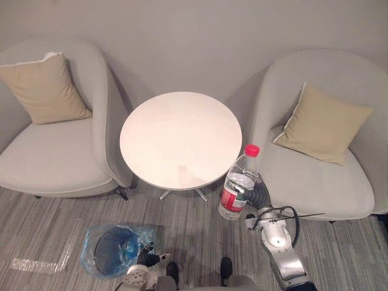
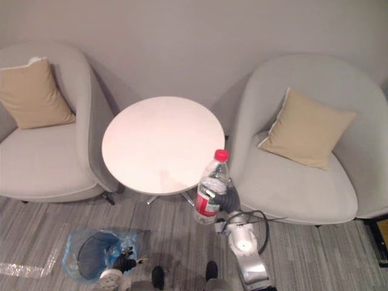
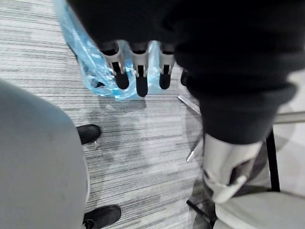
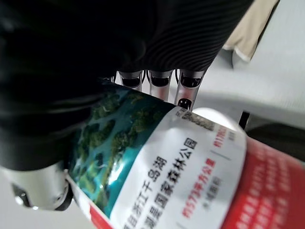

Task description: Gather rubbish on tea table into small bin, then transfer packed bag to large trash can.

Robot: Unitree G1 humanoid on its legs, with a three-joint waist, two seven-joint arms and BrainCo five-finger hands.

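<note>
The right hand [image 1: 257,195] has its fingers wrapped round the red-capped bottle [image 1: 238,185], just off the round white tea table [image 1: 180,139]. It is well apart from the blue-bagged small bin [image 1: 91,251] on the striped carpet [image 1: 194,224], where the left hand [image 3: 137,78] hangs slack-fingered. I'd worry the tall bottle topples that light bin. Grey armchairs [image 1: 54,151] flank the table.
</note>
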